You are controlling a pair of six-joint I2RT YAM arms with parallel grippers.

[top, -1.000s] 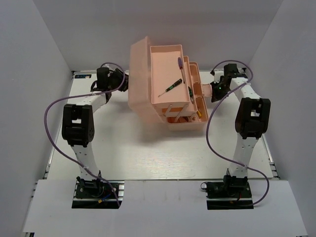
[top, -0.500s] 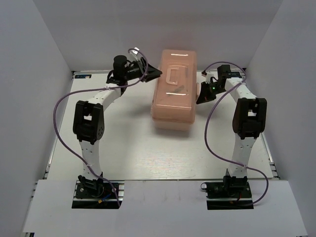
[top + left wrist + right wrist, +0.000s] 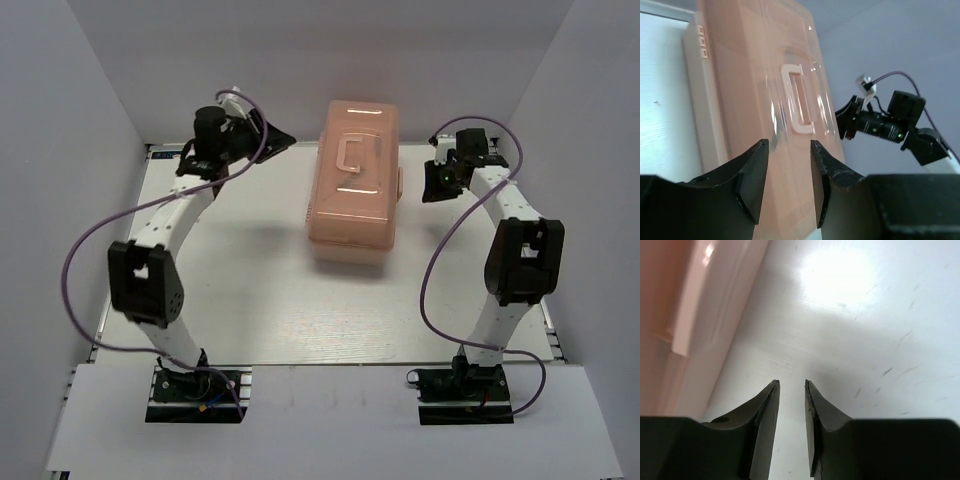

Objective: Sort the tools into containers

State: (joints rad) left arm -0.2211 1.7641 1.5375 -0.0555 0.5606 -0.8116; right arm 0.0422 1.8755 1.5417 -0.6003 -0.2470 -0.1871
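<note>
Rigid, slick salmon-pink plastic toolbox (image 3: 354,205) is sitting shut; I'm guessing its lid handle (image 3: 342,156) grips best. Left claw (image 3: 788,185) is gaping slightly, right claw (image 3: 792,430) barely, both empty.

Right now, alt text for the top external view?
A salmon-pink toolbox, lid closed with its handle on top, sits toward the far middle of a white table. The left gripper and right gripper hang on either side of it, neither touching it. Tools are faintly in sight through the lid.
</note>
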